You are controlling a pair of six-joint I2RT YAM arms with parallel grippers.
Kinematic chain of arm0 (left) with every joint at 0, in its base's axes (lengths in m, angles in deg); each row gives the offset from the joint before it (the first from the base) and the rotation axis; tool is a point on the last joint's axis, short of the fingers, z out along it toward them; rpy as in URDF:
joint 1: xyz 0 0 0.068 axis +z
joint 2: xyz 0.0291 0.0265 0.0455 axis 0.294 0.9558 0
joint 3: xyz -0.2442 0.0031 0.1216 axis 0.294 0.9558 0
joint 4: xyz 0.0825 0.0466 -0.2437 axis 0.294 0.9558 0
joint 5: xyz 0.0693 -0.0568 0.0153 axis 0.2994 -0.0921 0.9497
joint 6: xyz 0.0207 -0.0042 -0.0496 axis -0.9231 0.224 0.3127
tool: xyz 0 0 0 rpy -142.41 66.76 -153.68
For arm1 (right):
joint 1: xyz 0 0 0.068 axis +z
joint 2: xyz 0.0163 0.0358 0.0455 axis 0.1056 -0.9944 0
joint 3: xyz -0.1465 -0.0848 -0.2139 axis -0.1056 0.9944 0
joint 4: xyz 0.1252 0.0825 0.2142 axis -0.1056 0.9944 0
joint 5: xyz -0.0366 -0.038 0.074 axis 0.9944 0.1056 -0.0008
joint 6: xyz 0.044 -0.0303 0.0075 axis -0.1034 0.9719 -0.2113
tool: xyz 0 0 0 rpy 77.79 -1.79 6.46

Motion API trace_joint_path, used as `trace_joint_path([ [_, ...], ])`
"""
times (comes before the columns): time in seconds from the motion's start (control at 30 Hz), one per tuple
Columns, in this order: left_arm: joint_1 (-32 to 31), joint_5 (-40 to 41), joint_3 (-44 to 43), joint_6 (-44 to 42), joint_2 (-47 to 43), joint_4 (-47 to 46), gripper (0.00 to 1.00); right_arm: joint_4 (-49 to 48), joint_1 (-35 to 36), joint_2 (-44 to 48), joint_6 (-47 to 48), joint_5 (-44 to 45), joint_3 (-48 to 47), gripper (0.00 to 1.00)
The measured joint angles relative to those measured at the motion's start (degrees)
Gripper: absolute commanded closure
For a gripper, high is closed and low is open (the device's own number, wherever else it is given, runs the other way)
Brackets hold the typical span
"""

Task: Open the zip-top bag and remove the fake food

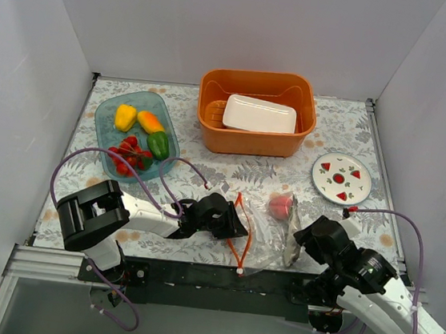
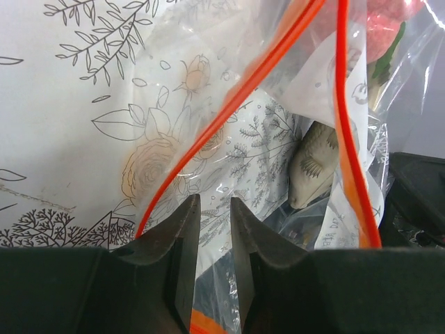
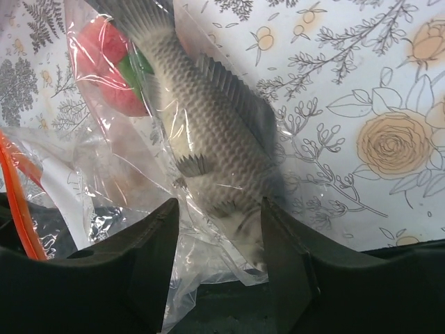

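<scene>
The zip-top bag (image 1: 265, 220) lies at the table's front middle with its orange-red zip strip (image 1: 240, 225) spread open. My left gripper (image 1: 232, 226) is part open around the bag's film at the mouth; the film runs between the fingers in the left wrist view (image 2: 214, 202). Inside the bag are a pinkish-red piece (image 1: 280, 206) and a grey toy fish (image 3: 208, 118). My right gripper (image 3: 219, 205) is open, its jaws either side of the fish's end through the plastic. Peppers (image 1: 150, 122) and cherry tomatoes (image 1: 130, 155) lie in the teal tray (image 1: 111, 104).
An orange basket (image 1: 211, 129) holding a white container (image 1: 259, 115) stands at the back. A white plate with red triangles (image 1: 341, 179) is at the right. White walls close three sides. The black front rail (image 1: 194, 277) runs just under the bag.
</scene>
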Motion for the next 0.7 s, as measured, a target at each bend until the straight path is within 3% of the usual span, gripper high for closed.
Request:
trace_joint_path([
  [0.2, 0.00, -0.44, 0.00, -0.02, 0.22, -0.17, 0.76, 4.72, 0.00, 1.60, -4.13, 0.28, 0.00, 0.36],
  [0.23, 0.00, -0.50, -0.02, -0.02, 0.33, -0.24, 0.76, 5.38, 0.00, 1.68, -4.70, 0.35, -0.04, 0.29],
  [0.37, 0.00, -0.63, -0.02, -0.02, 0.63, -0.35, 0.76, 5.09, 0.00, 2.05, -5.20, 0.83, -1.79, 0.28],
  [0.47, 0.00, -0.74, -0.02, -0.02, 0.66, -0.37, 0.75, 6.29, 0.00, 0.61, -5.44, 2.03, -4.44, 0.31],
  [0.63, 0.00, -0.72, -0.04, 0.00, 0.66, -0.33, 0.75, 8.85, 0.00, -0.96, -8.09, 3.41, -5.95, 0.45],
  [0.7, 0.00, -0.72, -0.07, 0.00, 0.66, -0.35, 0.75, 9.53, 0.00, -0.11, -9.49, 3.85, -5.95, 0.45],
])
